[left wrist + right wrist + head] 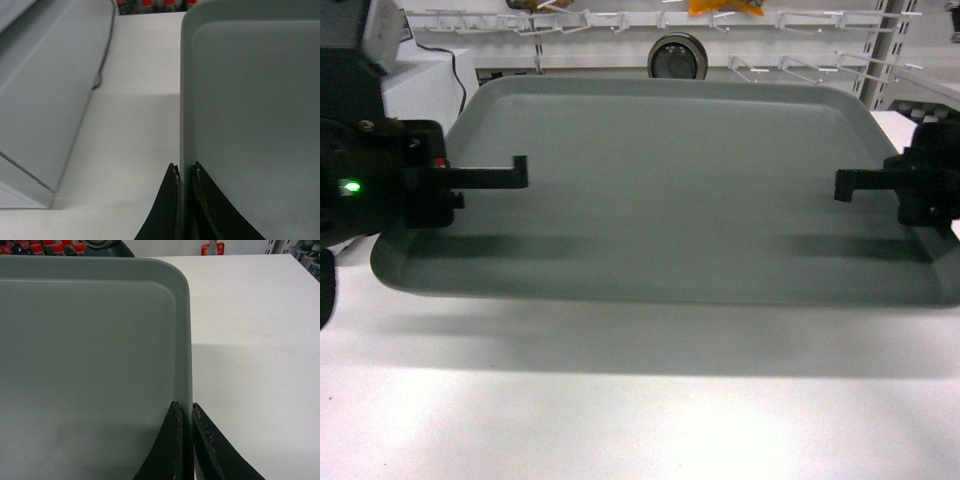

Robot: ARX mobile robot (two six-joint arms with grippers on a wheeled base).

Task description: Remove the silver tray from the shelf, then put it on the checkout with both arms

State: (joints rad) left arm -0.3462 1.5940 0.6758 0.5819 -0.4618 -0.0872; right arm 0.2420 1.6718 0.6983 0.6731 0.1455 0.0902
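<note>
The silver tray [670,190] hangs level a little above the white checkout [620,420] and casts a wide shadow on it. My left gripper [515,175] is shut on the tray's left rim; in the left wrist view that gripper [185,170] pinches the rim of the tray [250,100] between its two black fingers. My right gripper [845,187] is shut on the right rim, and the right wrist view shows this gripper [185,407] clamping the tray [85,365] edge above the checkout [250,340]. The shelf is in view at the back.
A white box [425,85] with a black cable stands at the back left, close to the tray's left corner. A round black object [677,55] sits behind the tray. White hook racks [620,20] run along the back. Red-capped bottles [50,247] stand beyond the counter.
</note>
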